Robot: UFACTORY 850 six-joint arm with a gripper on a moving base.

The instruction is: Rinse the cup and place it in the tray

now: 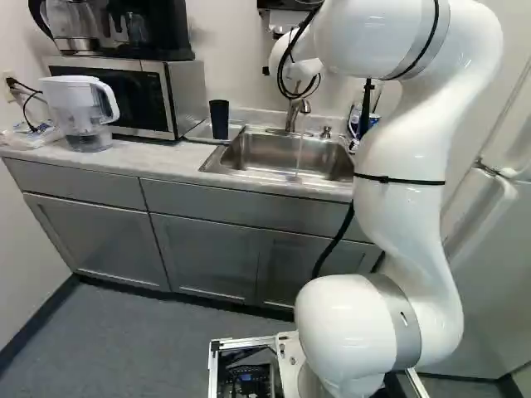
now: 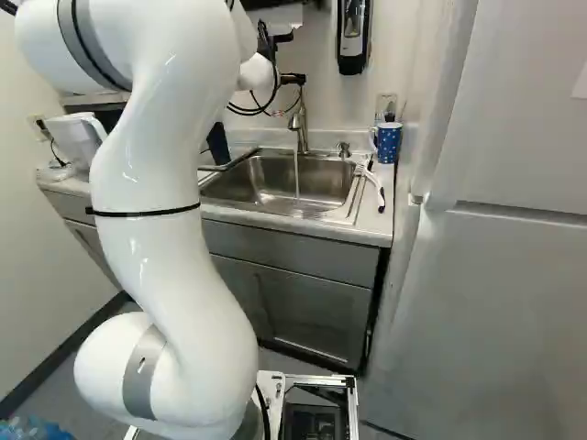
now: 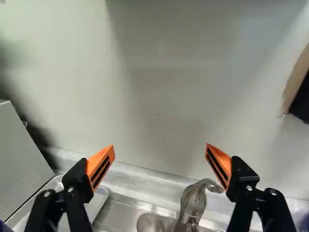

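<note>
A robot arm reaches over a kitchen sink, its gripper raised near the wall above the faucet, the 2 orange-padded fingers spread wide apart. In the wrist view, the faucet shows between those fingers, with the metal tray off to 1 side of them, beside the microwave. The dark cup stands upright on the tray, above and left of center in the left base view, between the microwave and the sink. A thin stream of water falls from the faucet into the basin. At upper left of the same frame, a clear and white pitcher sits on the counter in front of the microwave, which bears a black coffee maker, while gray cabinets run below. In the right base view, a blue mug with white dots stands at upper right on the far side of the sink, a white-handled brush lying near it, a soap dispenser hanging on the wall above and a pale refrigerator filling the right of the frame
</note>
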